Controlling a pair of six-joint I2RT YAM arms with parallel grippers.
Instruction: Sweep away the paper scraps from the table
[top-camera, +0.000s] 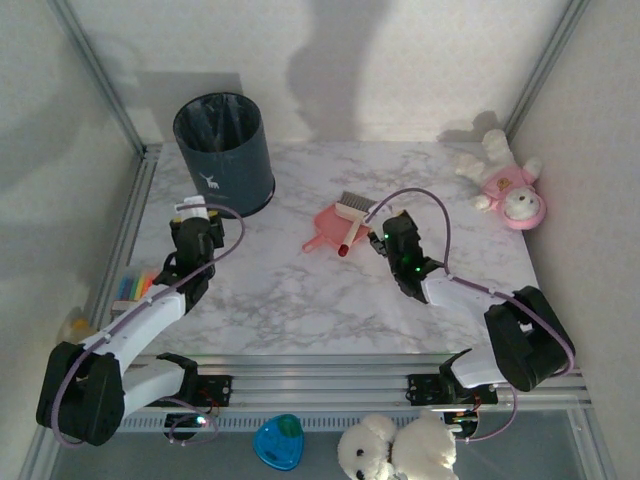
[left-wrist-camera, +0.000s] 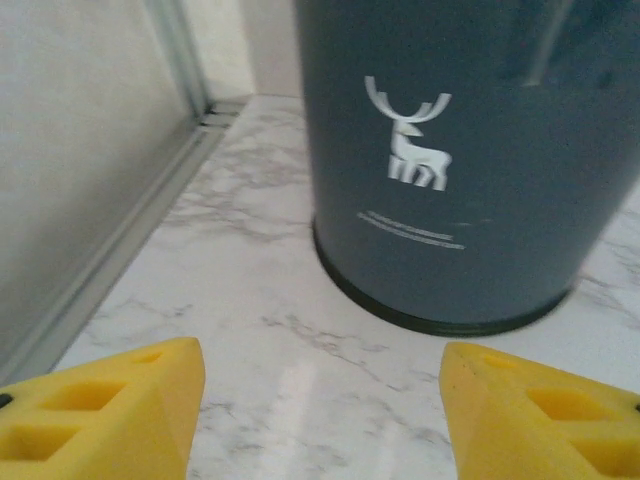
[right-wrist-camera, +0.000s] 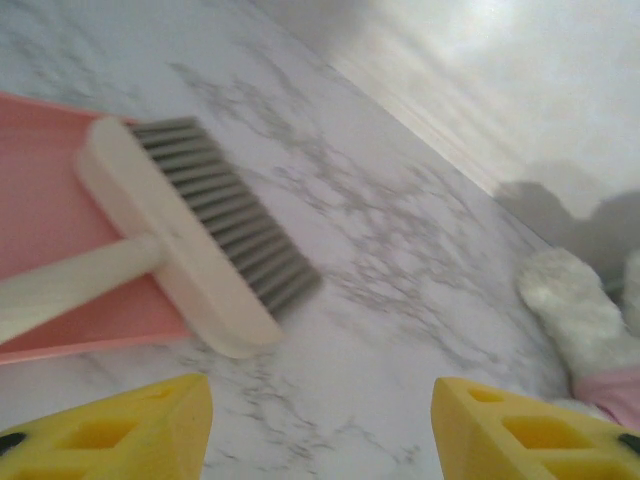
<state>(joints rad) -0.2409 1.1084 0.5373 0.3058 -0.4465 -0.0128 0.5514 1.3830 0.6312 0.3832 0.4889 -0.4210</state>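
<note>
The paper scraps are out of view. The white marble table (top-camera: 300, 300) carries a pink dustpan (top-camera: 322, 230) with a cream brush (top-camera: 350, 212) lying across it, bristles toward the back. My right gripper (top-camera: 384, 236) hovers just right of the brush, open and empty. In the right wrist view the brush (right-wrist-camera: 190, 250) rests on the dustpan (right-wrist-camera: 50, 200) ahead and to the left of the open gripper (right-wrist-camera: 320, 410). My left gripper (top-camera: 190, 215) stands open in front of the dark blue bin (top-camera: 225, 150). The left wrist view shows that bin (left-wrist-camera: 470, 150) close ahead of the empty gripper (left-wrist-camera: 320, 390).
A pink and white plush toy (top-camera: 508, 188) lies at the back right corner, partly seen as the plush toy (right-wrist-camera: 590, 330). A stack of coloured sheets (top-camera: 135, 285) sits at the left rail. Below the front edge are a white plush (top-camera: 395, 450) and a blue object (top-camera: 278, 440).
</note>
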